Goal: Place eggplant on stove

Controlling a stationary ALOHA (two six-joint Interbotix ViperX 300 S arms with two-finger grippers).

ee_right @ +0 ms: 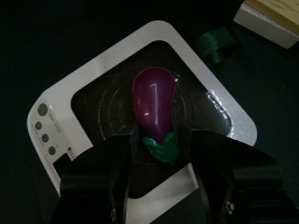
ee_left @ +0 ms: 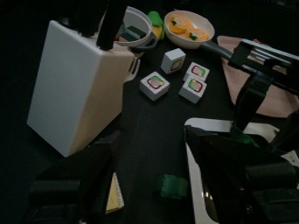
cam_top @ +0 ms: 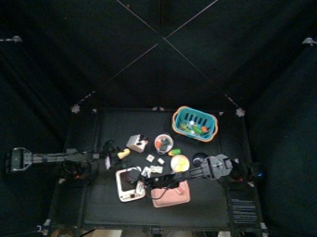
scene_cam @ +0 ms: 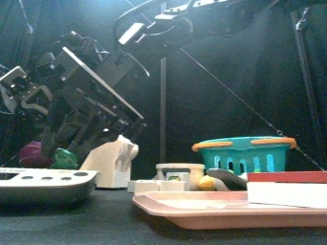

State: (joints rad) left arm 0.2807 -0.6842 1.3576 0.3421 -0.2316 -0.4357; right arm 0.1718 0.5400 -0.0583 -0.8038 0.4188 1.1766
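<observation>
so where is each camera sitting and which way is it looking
top: high overhead, straight down on the table; both arms show.
front: table height, looking level past a pink tray at the teal basket.
left wrist: faces a white block; its own hand not clear.
right wrist: looks down on eggplant lying on stove, right hand open.
shared: stove also in top.

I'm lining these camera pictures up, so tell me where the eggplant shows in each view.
Top view: too small to make out; look at the stove, at the table's lower left.
Front view: the eggplant is at the far left, just above the stove's top.
Left wrist view: not visible.
Right wrist view: the eggplant is in the centre, lying on the stove's dark panel.
Shared landmark: the white stove.
</observation>
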